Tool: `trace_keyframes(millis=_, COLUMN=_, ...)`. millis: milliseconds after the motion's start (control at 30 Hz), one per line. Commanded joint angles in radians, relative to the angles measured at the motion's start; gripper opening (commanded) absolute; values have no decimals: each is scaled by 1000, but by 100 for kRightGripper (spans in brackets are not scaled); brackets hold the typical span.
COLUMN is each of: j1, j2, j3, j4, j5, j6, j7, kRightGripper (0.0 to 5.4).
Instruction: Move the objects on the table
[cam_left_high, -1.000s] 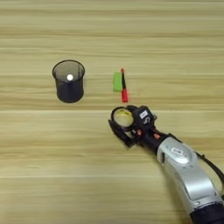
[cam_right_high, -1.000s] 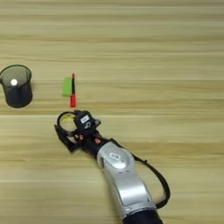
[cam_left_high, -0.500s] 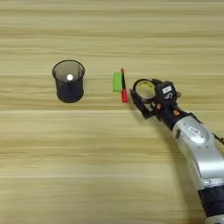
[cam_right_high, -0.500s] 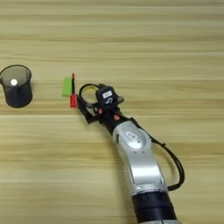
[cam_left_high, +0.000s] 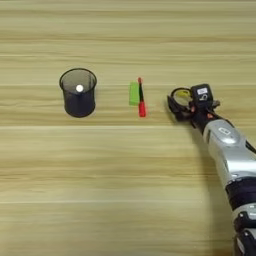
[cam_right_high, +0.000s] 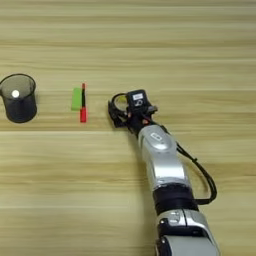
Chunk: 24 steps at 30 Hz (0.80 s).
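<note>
Right of centre on the table (cam_left_high: 125, 190), the black tape ring (cam_left_high: 179, 96) with its yellow inside sits at the tip of the right gripper (cam_left_high: 181, 105). The gripper's black fingers lie against the ring, and the ring's yellow lining shows between them. The jaws are clamped on the ring.

The silver forearm (cam_right_high: 160, 160) extends from the lower edge of the scene up to the gripper, with a black cable looping along its right side.

Left of the ring, and apart from it, the slim red-and-black pen (cam_left_high: 141, 97) lies roughly upright in the picture, red end toward the near side. The bright green rectangular block (cam_left_high: 134, 93) lies directly at the pen's left flank, parallel to it and just beside or touching it; contact cannot be confirmed.

Further left, well apart from these items, a black mesh cup (cam_left_high: 78, 92) stands upright. A small pale round object is visible inside it.
</note>
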Motion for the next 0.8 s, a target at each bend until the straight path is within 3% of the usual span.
trace_keyframes(millis=33, j1=-118, j2=-29, j3=-9, j4=46, j5=5, j6=-63, j7=2, kRightGripper=402)
trace_keyframes(millis=333, j1=-145, j2=-28, j3=-2, j4=141, j5=-3, j6=-109, j7=6, kRightGripper=401)
trace_keyframes(millis=567, j1=-145, j2=-25, j3=2, j4=153, j5=-8, j6=-123, j7=1, kRightGripper=498)
trace_keyframes(millis=600, j1=-143, j2=-25, j3=3, j4=148, j5=-9, j6=-125, j7=0, kRightGripper=534)
trace_keyframes(millis=800, j1=-92, j2=-19, j3=9, j4=7, j5=-20, j6=-142, j7=-28, kRightGripper=538)
